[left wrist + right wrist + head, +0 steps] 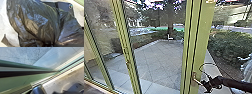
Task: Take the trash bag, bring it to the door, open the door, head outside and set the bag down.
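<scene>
Your right gripper [205, 85] sits at the free end of the door lever [197, 81], which slants down toward it; the right arm is nearer. Contact and grip cannot be confirmed. The black trash bag [36, 23] is at your left wrist; whether the left gripper clasps it, I cannot tell.

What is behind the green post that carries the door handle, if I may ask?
The green post hides whatever is directly behind it. Beyond it, paved ground can be seen to the left and bushes to the right.
</scene>
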